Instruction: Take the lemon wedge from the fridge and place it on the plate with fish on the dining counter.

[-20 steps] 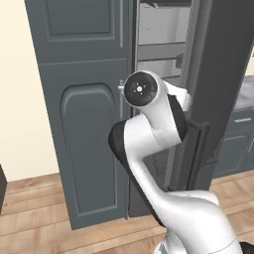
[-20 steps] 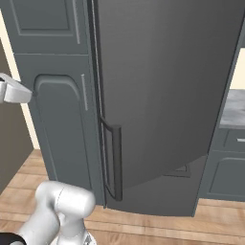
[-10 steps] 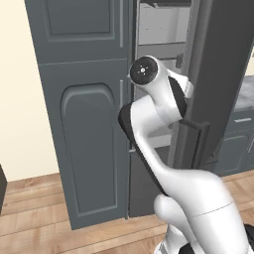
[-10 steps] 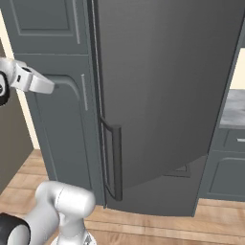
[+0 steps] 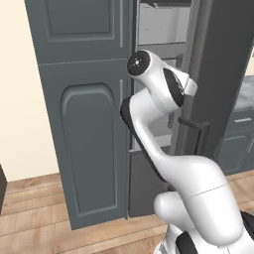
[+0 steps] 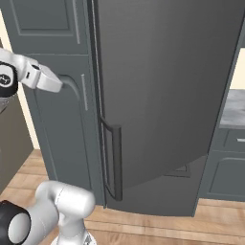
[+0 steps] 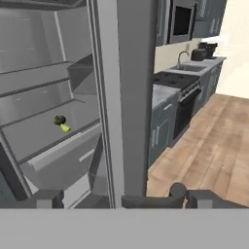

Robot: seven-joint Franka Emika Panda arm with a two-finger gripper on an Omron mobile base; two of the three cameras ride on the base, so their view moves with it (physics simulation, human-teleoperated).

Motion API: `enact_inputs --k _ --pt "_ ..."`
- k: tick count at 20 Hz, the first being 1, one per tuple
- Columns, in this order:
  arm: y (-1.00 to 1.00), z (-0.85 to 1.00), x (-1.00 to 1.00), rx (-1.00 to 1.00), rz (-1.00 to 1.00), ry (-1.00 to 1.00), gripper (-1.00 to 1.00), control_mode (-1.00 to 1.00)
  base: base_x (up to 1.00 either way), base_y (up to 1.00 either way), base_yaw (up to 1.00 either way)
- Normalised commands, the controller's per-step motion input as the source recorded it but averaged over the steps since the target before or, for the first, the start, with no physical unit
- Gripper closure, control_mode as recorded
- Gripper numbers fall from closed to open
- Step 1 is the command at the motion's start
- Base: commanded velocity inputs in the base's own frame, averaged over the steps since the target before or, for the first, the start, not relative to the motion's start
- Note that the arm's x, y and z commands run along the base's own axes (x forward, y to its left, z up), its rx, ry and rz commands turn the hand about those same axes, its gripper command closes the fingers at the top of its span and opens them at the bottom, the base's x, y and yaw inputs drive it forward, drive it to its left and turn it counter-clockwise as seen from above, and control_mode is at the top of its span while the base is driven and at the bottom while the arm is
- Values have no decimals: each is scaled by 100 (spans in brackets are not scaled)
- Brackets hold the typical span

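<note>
Fridge [image 6: 162, 91], a tall dark grey appliance with a flat plain door and a dark vertical bar handle [image 6: 112, 162], stands partly open: in the left base view the door [image 5: 218, 79] is swung out to the right and pale grey inner shelves [image 5: 158, 47] show in the gap. Just left of the gap is a panelled dark grey cabinet [image 5: 87, 124] with slim silver handles, standing on a light wooden plank floor [image 5: 44, 223]. The white robot arm [image 5: 158, 109] rises from the lower right of that view and bends up in front of the gap.

From the hand view, the two-finger gripper [image 7: 124, 199] sits at the bottom with its dark fingertips [image 7: 46, 198] spread far apart, nothing between them. It faces the edge of the fridge door, with the fridge interior to the left of that edge. There, on a pale grey shelf [image 7: 44, 129] above a pale drawer [image 7: 63, 163], lies the lemon wedge [image 7: 65, 128], a tiny bright yellow sliver, touching or just beside a small dark green round lump [image 7: 59, 119]. The wedge is well apart from the fingertips.

To the right of the door edge in the hand view, a wall counter with a black stove [image 7: 175, 80] and a sink [image 7: 192, 68] runs back along the room, with dark grey lower cabinets [image 7: 163, 133] beneath it
</note>
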Motion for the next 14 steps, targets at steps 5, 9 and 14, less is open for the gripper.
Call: enact_inputs --k 5,9,14 --pt "-13 0 12 0 -8 1 -100 -100 0 0 0" --pt "-9 0 51 0 0 1 -100 -100 0 0 0" --pt "-12 0 51 0 0 0 -100 -100 0 0 0"
